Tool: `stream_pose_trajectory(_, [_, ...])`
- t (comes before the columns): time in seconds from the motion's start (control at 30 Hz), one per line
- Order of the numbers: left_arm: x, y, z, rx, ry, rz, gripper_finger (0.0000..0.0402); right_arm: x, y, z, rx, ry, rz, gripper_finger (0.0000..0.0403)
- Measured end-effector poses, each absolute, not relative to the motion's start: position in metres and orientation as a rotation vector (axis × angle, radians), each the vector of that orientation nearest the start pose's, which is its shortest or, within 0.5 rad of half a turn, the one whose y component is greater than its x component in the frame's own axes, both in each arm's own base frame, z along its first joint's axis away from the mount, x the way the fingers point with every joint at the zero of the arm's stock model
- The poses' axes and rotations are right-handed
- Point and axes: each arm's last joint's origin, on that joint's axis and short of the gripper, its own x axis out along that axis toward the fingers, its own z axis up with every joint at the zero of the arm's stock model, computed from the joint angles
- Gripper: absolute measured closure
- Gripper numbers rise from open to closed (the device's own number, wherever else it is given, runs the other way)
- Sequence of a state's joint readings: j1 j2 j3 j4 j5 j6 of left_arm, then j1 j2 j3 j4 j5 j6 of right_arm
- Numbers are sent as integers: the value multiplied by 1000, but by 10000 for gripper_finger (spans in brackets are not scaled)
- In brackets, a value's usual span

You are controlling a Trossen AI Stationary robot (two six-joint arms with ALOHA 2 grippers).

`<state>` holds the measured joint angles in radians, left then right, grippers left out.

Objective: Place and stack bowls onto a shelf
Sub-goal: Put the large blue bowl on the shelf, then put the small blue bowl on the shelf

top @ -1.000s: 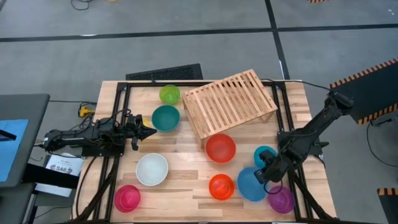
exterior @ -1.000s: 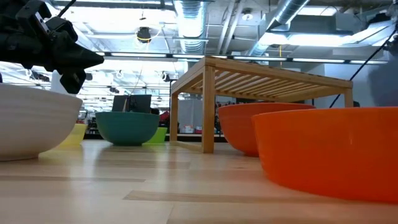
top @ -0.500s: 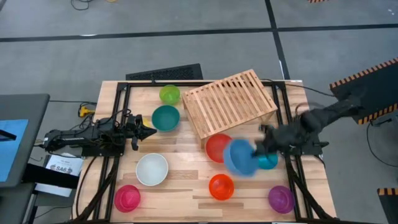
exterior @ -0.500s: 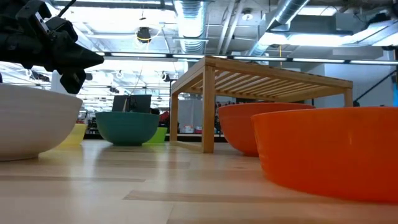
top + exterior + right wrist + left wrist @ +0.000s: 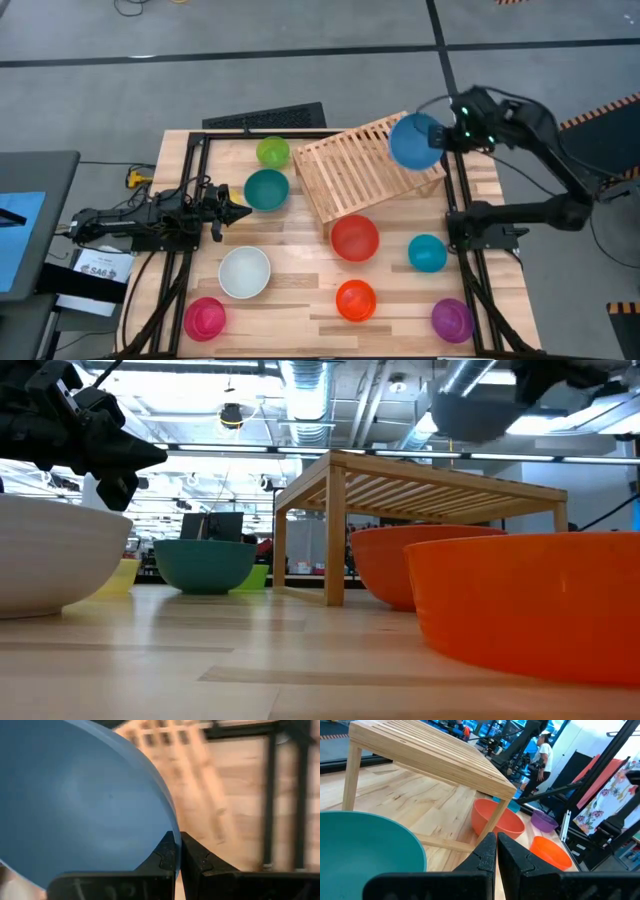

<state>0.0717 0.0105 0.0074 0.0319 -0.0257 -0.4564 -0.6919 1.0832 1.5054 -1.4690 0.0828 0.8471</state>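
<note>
My right gripper (image 5: 443, 138) is shut on a blue bowl (image 5: 414, 141) and holds it in the air over the far right corner of the slatted wooden shelf (image 5: 368, 165). In the low view the bowl (image 5: 475, 412) hangs above the shelf's top (image 5: 420, 478). The shelf stands on its legs on the table. My left gripper (image 5: 240, 212) waits shut at the table's left side, just beside a teal bowl (image 5: 266, 189). Its own view shows that bowl (image 5: 365, 845) close by to the left of the shut fingers (image 5: 496, 851). My right gripper pinches the blue bowl by its rim (image 5: 172, 827), with one finger on either side of the wall. The fingers come at it from the table's right side. The bowl is lifted clear of the table and the shelf.
Standing on the table are a green bowl (image 5: 272, 152), a red bowl (image 5: 355, 238), a small teal bowl (image 5: 427, 253), an orange bowl (image 5: 356, 300), a purple bowl (image 5: 452, 320), a white bowl (image 5: 244, 272) and a pink bowl (image 5: 205, 318). Black frame rails run along the table's sides.
My right gripper has carried the blue bowl from the table's near right part, up and toward the far edge, to above the shelf's far right corner. The bowl has come clear of the table. The left arm has kept still.
</note>
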Motion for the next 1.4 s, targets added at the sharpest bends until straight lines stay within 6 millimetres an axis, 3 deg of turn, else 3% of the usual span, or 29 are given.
stream_pose_trajectory(0.33, [98, 8, 168, -455, -51, 89, 401, 129, -165, 372, 1109, 934, -1035, 376])
stream_pose_trajectory(0.57, [98, 8, 168, -455, -51, 90, 401, 124, -191, 363, 1121, 976, -1042, 376])
stream_pose_trajectory(0.93, [98, 8, 168, -455, -51, 89, 401, 123, -194, 363, 1115, 983, -939, 277])
stream_pose_trajectory(1.13, [98, 8, 168, -455, -51, 89, 402, 120, -194, 364, 1065, 991, -898, 264])
stream_pose_trajectory(1.4, [98, 8, 168, -455, -51, 89, 401, 99, -181, 383, 1001, 875, -901, 266])
